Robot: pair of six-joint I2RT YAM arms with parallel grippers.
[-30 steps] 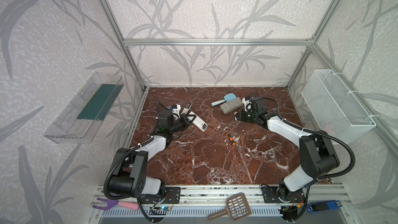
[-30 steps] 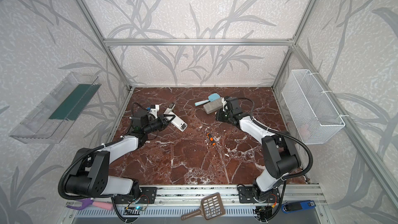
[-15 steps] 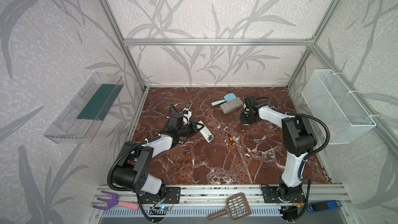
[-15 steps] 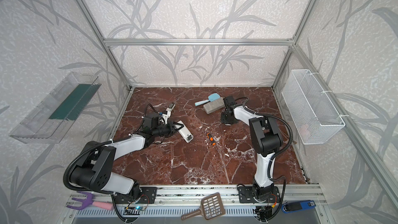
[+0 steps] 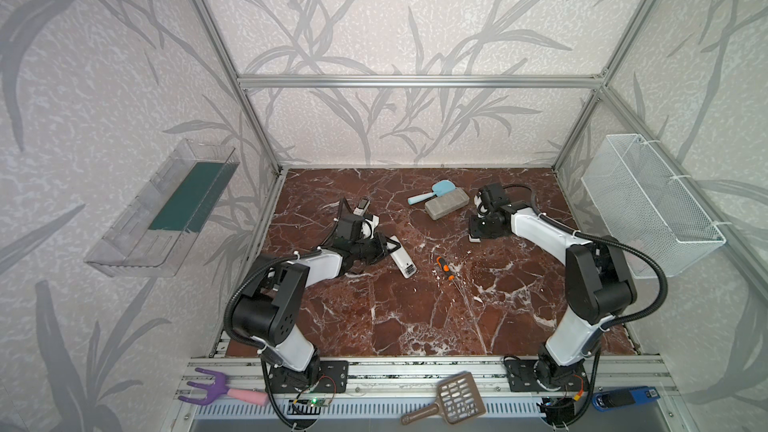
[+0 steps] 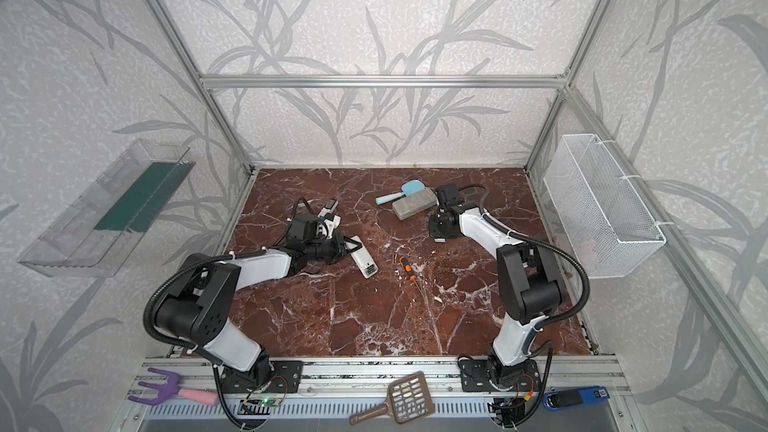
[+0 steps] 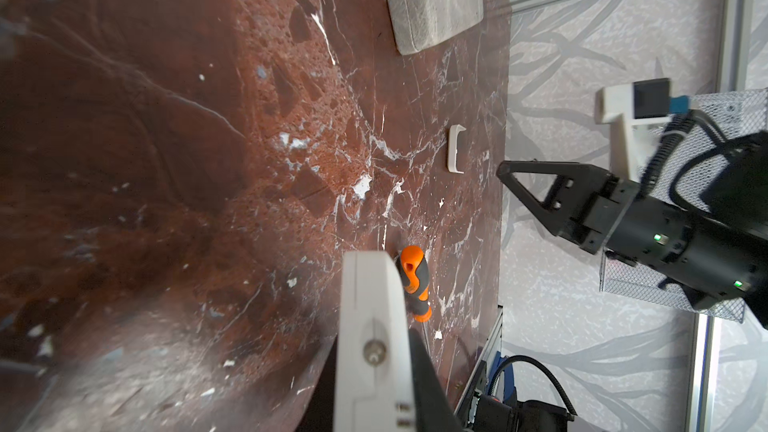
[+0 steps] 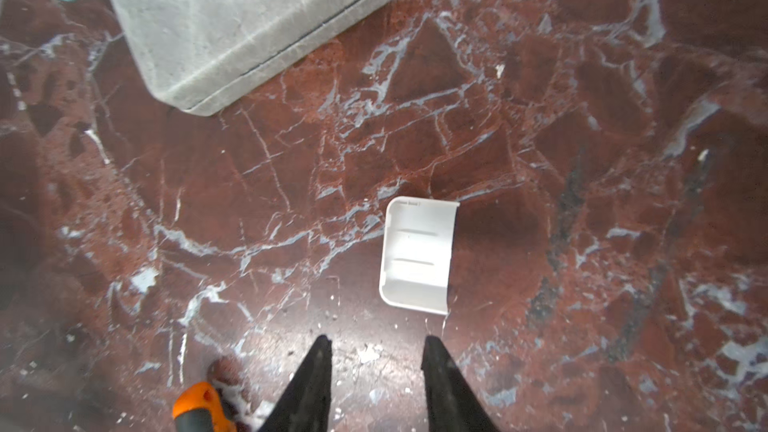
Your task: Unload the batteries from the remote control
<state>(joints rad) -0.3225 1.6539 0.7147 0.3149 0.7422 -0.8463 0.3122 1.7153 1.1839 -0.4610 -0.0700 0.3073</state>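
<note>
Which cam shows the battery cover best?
Right wrist: the cover lies whole and close on the table, rim and ridges visible. Left wrist shows it small, edge-on. In both top views only a white sliver shows beside the right gripper.

Remote control [image 5: 402, 258] left of centre on table [image 5: 374, 317], one end in left end effector [image 5: 390, 248]. Screwdriver [image 5: 444, 268] just right of it. Battery cover [image 8: 417, 255] farther right, flat on table, just beyond tips of right end effector [image 8: 377, 340]. Case [image 5: 446, 203] behind, short-handled tool [image 5: 434, 192] against its rear edge. Wire basket [image 5: 648, 201] on right wall, tray [image 5: 162, 209] on left wall.
</note>
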